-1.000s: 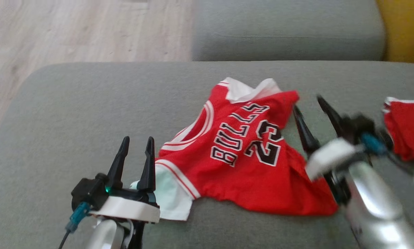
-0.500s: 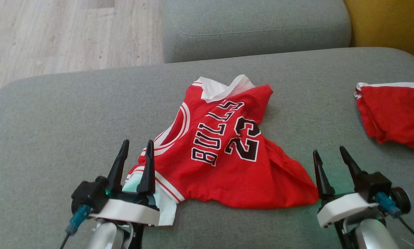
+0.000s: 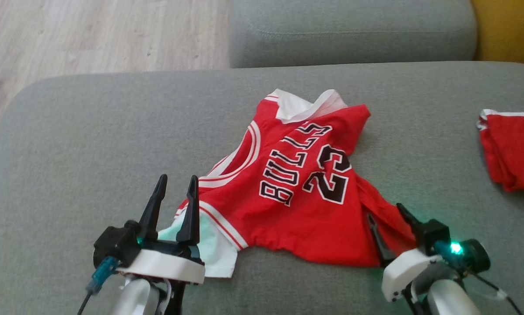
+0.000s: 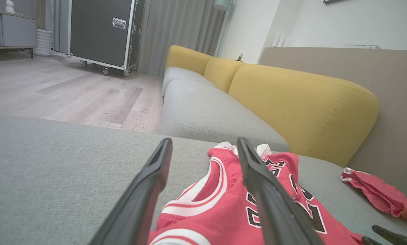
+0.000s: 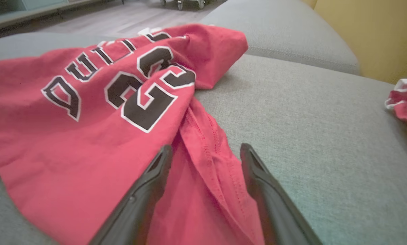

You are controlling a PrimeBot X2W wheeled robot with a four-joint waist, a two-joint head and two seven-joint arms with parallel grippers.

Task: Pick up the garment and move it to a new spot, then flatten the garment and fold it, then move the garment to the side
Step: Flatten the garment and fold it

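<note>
Grey sofa cushion [image 3: 69,153] carries the red jersey [image 3: 297,197], rumpled, near the middle of its near edge — not yet flat, so flattening seems the step in hand. Both tools have their jaws spread and hold nothing: the left gripper [image 3: 177,178] at the jersey's white-lined near-left corner, the right gripper [image 3: 384,211] astride a raised fold at its near-right corner — placed, I judge, to pinch opposite corners and pull it taut.

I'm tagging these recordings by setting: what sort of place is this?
Probably a home living room: a grey sofa with yellow back cushions, a wood-look floor, and long curtains.
</note>
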